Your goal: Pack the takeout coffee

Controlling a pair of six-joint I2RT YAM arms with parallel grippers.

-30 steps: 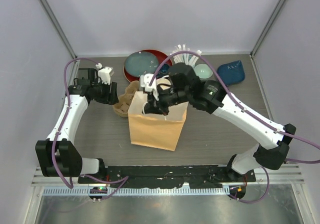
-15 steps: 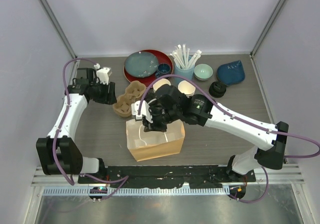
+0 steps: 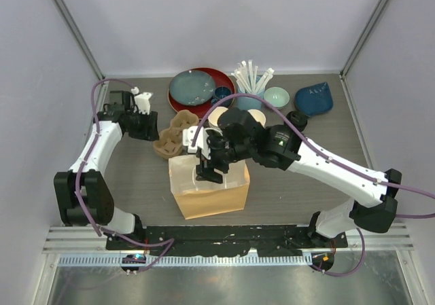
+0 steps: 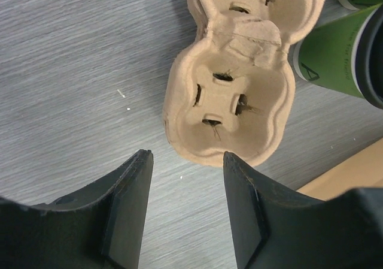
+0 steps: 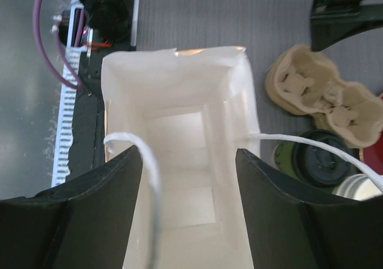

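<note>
Both grippers stood with fingers spread and nothing held. Our right gripper (image 5: 188,155) hung over the open mouth of the tan paper bag (image 3: 211,196), which stood near the middle of the grey table's (image 3: 136,183) near edge. Our left gripper (image 4: 187,155) hovered toward the left edge, just beside the beige moulded-pulp cup carrier (image 4: 230,98). We saw the green-sided paper cup with the round black lid (image 5: 314,167) on the table, outside the bag, between bag and carrier.
</note>
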